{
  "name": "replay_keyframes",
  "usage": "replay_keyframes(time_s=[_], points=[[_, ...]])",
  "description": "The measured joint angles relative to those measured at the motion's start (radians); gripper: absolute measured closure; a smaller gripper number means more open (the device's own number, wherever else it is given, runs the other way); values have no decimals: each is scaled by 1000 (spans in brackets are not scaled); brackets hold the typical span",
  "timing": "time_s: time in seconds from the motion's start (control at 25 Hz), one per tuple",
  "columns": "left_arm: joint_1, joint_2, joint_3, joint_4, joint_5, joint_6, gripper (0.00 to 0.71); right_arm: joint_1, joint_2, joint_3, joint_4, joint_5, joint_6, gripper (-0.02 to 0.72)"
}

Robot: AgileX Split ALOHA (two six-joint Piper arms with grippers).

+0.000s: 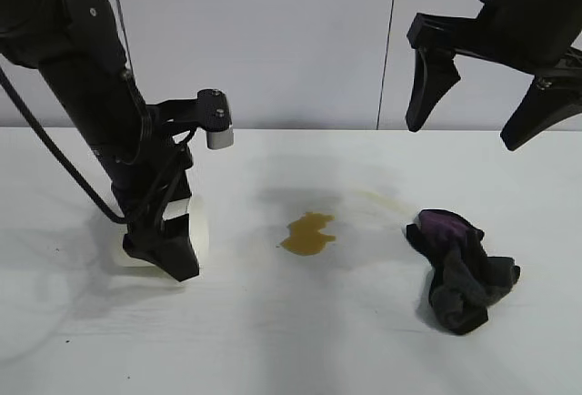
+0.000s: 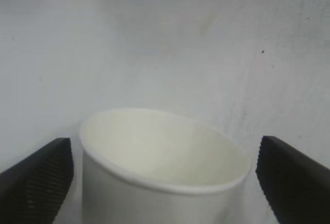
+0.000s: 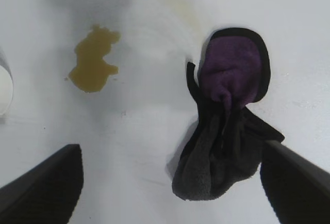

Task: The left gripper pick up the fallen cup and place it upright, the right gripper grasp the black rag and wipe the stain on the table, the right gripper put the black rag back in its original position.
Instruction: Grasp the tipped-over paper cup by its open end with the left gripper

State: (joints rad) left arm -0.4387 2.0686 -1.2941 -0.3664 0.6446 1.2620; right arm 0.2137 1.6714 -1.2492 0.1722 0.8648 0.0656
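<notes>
The left hand (image 1: 168, 254) is low on the desk (image 1: 291, 340) at the lower left of the outside pic. Its fingers are spread wide, one on each side of the cup (image 1: 195, 227), w/ gaps showing, so it isn't pinching yet. The cup lies on its side there, mostly hidden behind the arm.

The right hand (image 1: 473, 108) hangs up high at the upper right, fingers spread, holding nothing. The black rag (image 1: 459, 272) sits on the desk at the lower right, below that hand. The stain (image 1: 309, 233) is near the middle, between cup and rag.

So it looks like step one is only starting. Nothing is done yet: cup not stood up, stain not wiped, rag not touched.

The left wrist pic shows the cup (image 2: 160, 167) close up, its open mouth empty and both fingers (image 2: 38, 177) apart from it. The outside pic can't show that. The right wrist pic shows the rag (image 3: 227, 121) from above w/ its purple patch, the stain (image 3: 93, 61), plus a faint trail.
</notes>
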Motion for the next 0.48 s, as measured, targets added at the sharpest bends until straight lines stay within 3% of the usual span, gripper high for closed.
replay_keyframes(time_s=[0.16,0.48], points=[[-3,1,0,3,0,5,169,0,0,0,0,0,0,63],[-3,-16,0,-11,1,42,201,0,0,0,0,0,-6,63]])
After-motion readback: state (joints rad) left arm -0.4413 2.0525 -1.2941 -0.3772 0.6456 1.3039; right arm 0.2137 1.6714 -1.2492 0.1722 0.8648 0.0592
